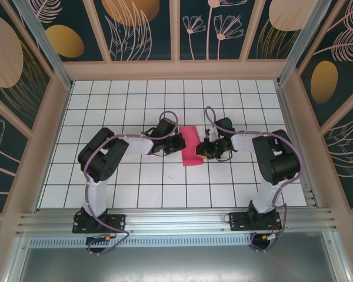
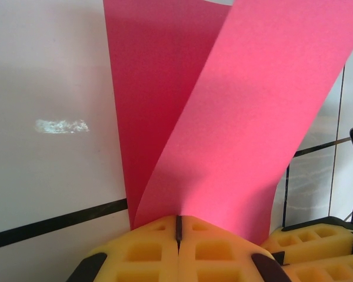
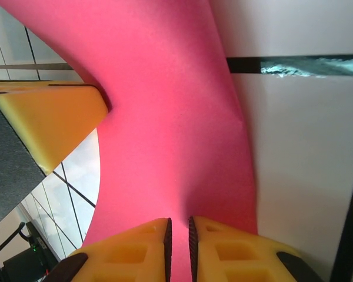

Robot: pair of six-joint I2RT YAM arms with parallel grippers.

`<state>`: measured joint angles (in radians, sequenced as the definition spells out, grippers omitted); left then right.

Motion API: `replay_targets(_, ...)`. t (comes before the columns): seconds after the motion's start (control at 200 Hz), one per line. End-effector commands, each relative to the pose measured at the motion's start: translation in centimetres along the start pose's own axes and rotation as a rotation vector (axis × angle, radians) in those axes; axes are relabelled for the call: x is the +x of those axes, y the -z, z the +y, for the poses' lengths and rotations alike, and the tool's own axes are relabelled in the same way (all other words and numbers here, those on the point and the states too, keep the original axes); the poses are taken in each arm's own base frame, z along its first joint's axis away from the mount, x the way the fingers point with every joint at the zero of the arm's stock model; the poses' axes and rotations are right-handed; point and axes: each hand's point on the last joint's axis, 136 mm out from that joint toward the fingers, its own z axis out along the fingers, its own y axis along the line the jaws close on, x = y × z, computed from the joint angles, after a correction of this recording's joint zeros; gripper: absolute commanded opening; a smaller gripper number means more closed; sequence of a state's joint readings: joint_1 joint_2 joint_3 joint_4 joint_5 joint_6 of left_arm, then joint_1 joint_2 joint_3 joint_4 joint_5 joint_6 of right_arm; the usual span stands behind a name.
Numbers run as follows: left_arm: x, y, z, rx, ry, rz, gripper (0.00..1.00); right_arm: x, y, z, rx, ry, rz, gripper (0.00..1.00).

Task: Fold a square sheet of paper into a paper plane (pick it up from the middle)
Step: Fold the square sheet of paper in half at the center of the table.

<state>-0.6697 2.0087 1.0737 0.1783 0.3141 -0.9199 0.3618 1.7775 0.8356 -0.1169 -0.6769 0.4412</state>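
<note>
Thin matte magenta-pink square sheet of paper, folded narrow, set between both tools over glossy white grid-tiled table; left gripper clamped tight on two curved layers fanning ahead of yellow pocketed pads; right gripper part open around bowed paper; far paper edges cut off in wrist views; fold lines hard to make out.

Bright, even overhead light, shadows soft; wrist views sharp up close, back layer of the sheet of paper shaded darker, small glare smear on the table.
</note>
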Motion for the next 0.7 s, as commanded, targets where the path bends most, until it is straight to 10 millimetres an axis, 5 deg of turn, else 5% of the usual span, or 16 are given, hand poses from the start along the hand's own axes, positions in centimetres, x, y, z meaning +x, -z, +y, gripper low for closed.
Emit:
replay_targets(0.0,2.6,-1.3,5.5,-0.179,0.028,0.072,0.06,0.1,1.4,2.0,-0.029,0.054,-0.016,0.2)
replay_targets(0.145,2.6,-1.4,5.5,-0.177,0.027,0.074,0.06,1.4,1.4,2.9,-0.086,0.064,0.01,0.2)
replay_targets(0.465,2.7,-1.4,5.6,-0.177,0.029,0.077,0.06,3.8,-1.1,-2.0,0.014,-0.027,0.072,0.2)
replay_targets(0.696,2.7,-1.3,5.7,-0.184,0.026,0.075,0.06,3.1,1.3,1.3,-0.053,0.036,0.019,0.21)
